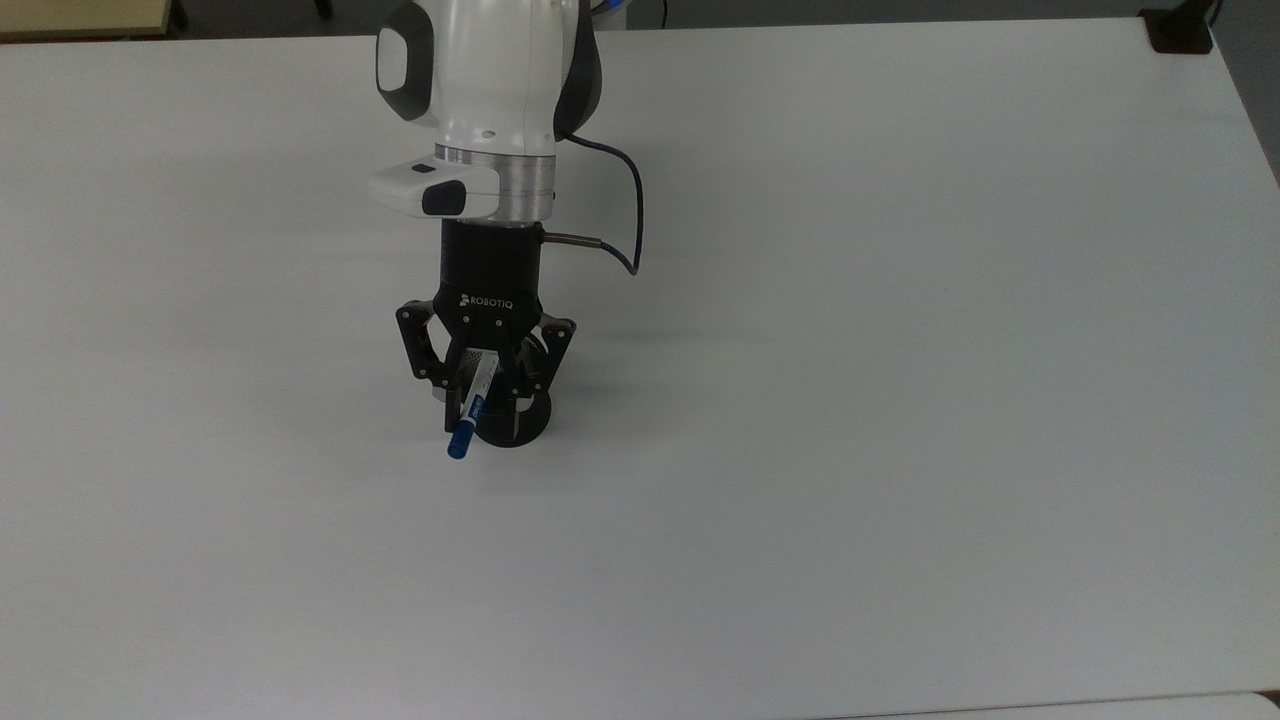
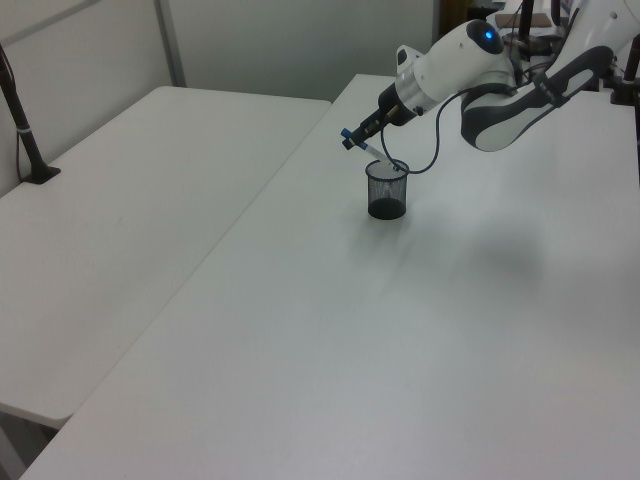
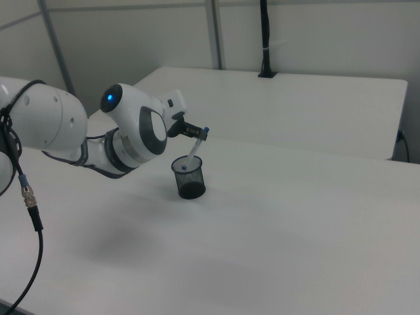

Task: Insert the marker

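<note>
— In the left centre of the top view, what is pictured?

— A white arm (image 1: 490,90) reaches down the frame over a white table (image 1: 900,400). Its black gripper (image 1: 487,385) hangs just above a black mesh cup (image 1: 520,425), fingers parted, one on each side of the marker (image 1: 470,410).

— Is the marker being gripped?

— No. In the top view there is a gap on either side of the barrel, and the marker leans on the cup by itself.

— Where does the marker sit?

— Its lower end is inside the cup; the blue-capped end sticks out over the rim, tilted toward the top view's lower left. In the left view, upper centre of the frame, the marker (image 2: 368,152) slants up and left out of the cup (image 2: 386,190), cap beside the gripper (image 2: 358,137). In the right view, centre left, the marker (image 3: 194,149) rises from the cup (image 3: 189,177) and leans right, cap near the gripper (image 3: 199,133).

— And the cup?

— Upright on the table, well away from every edge.
</note>
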